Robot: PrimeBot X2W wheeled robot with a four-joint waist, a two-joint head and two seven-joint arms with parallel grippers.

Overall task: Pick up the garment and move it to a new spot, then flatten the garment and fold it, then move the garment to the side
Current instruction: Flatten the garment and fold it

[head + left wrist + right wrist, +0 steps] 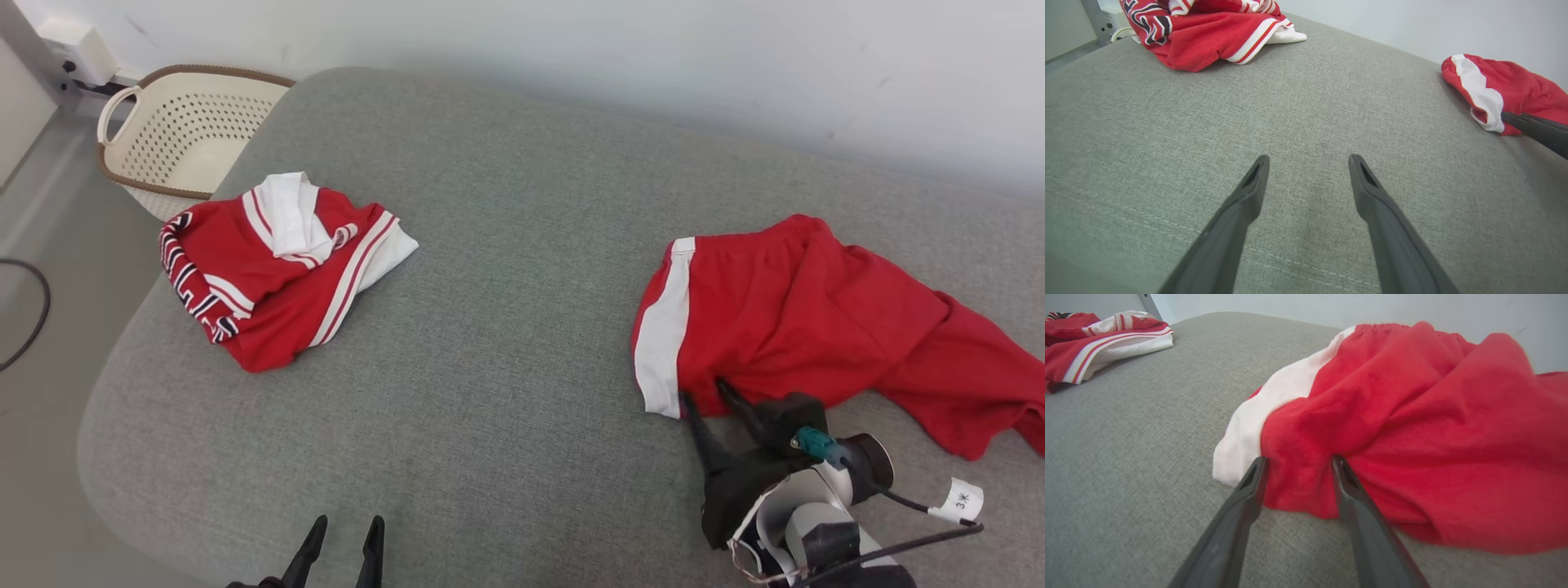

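The right gripper [1298, 463] has its jaws apart, astride the near hem of the red shorts [1412, 416]. The left gripper [1308, 161] hangs spread wide over the grey cushion [1167, 122].

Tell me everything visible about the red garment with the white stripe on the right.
The red garment looks like soft knit shorts or trousers, with a white side stripe and a gathered elastic waistband. It lies crumpled and unfolded on the grey cushion, one leg trailing off to the right. The right gripper straddles a fold at its near edge, jaws apart.
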